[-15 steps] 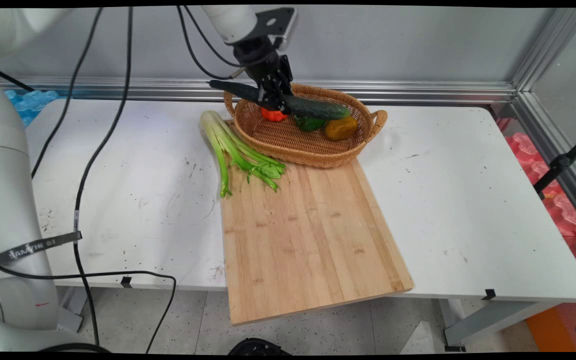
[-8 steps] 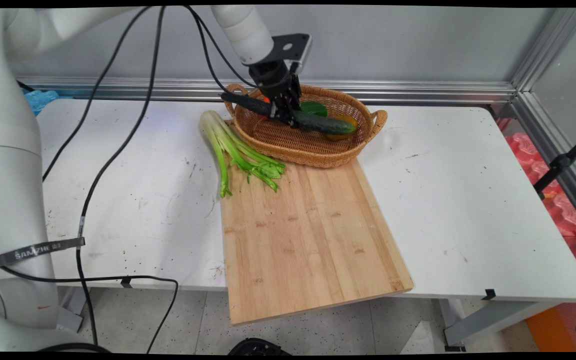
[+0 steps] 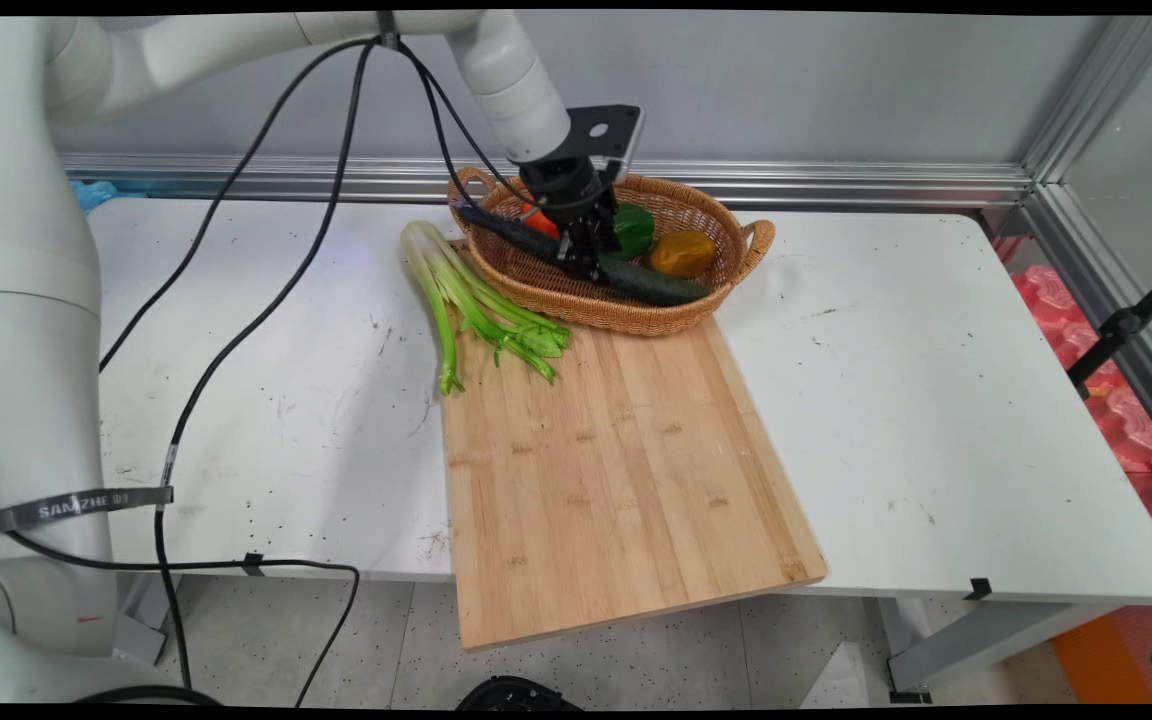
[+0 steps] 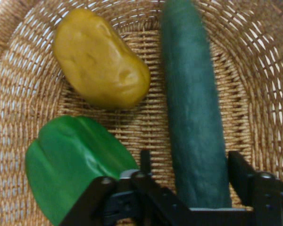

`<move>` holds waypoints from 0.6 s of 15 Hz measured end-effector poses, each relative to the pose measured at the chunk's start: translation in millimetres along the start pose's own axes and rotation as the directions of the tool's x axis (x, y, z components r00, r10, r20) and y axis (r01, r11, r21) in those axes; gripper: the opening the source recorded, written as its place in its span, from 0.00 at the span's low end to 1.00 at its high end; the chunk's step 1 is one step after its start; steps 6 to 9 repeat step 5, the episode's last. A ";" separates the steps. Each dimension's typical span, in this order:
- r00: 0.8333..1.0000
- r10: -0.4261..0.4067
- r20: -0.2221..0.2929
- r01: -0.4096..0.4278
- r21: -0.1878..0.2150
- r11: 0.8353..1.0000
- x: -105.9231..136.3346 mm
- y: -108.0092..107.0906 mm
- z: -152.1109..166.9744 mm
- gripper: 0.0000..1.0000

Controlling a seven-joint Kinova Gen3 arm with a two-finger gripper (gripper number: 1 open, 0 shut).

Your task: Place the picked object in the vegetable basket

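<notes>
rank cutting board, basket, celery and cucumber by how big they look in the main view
1. cutting board
2. basket
3. celery
4. cucumber, between the open gripper fingers; its apparent length is close to the celery's

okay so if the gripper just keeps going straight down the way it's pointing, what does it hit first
The gripper is open around the cucumber, so the fingers would likely press first into the wicker basket floor beside it. The green pepper and potato lie off to the side; the remaining depth is unclear.
</notes>
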 end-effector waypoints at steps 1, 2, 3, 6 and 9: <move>1.000 0.000 0.000 0.000 0.001 1.000 1.1 0.3 2.7 1.00; 1.000 -0.001 0.000 0.001 0.001 1.000 2.2 0.5 4.7 1.00; 1.000 -0.001 -0.002 0.001 0.002 1.000 3.1 0.5 5.4 1.00; 1.000 -0.002 -0.006 0.002 0.005 1.000 4.8 0.0 5.3 1.00; 1.000 -0.002 -0.006 0.002 0.005 1.000 4.8 0.0 5.3 1.00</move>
